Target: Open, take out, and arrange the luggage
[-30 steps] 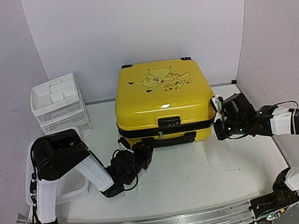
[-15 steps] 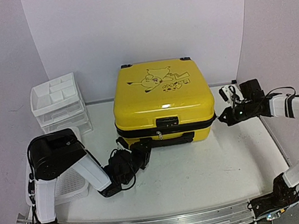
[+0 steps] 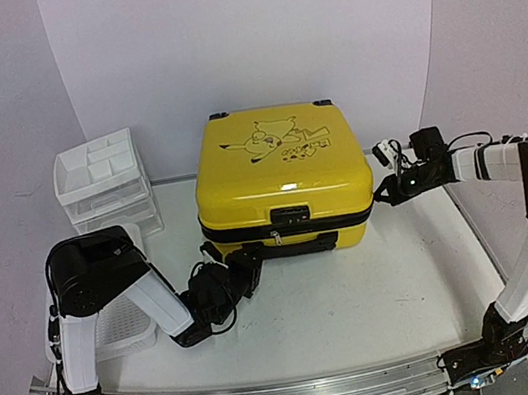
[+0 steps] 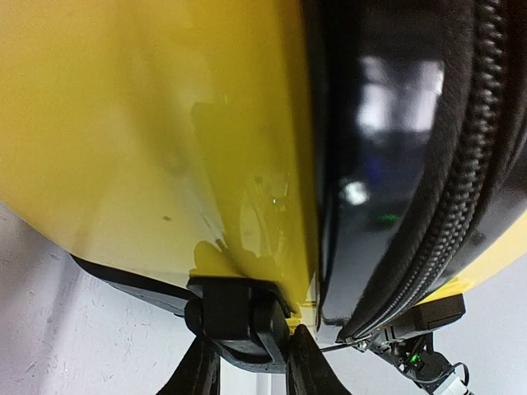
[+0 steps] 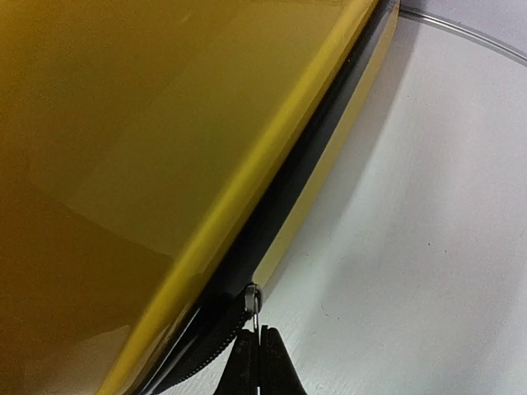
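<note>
- Luggage: lies flat on the table, printed yellow shell up, black zipper band facing the arm bases.
- Handle: runs along the luggage's near face, under the zipper band.
- Left gripper: sits at the luggage's near-left corner, fingers clamped on the handle's black end block.
- Right gripper: sits at the luggage's right side, fingertips pressed together, pinching the metal zipper pull.
- Drawer unit: stands left of the luggage.
- Mesh basket: lies left of the luggage, nearer the arm bases.

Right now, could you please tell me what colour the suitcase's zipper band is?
The zipper band is black, clearest in the left wrist view.
</note>
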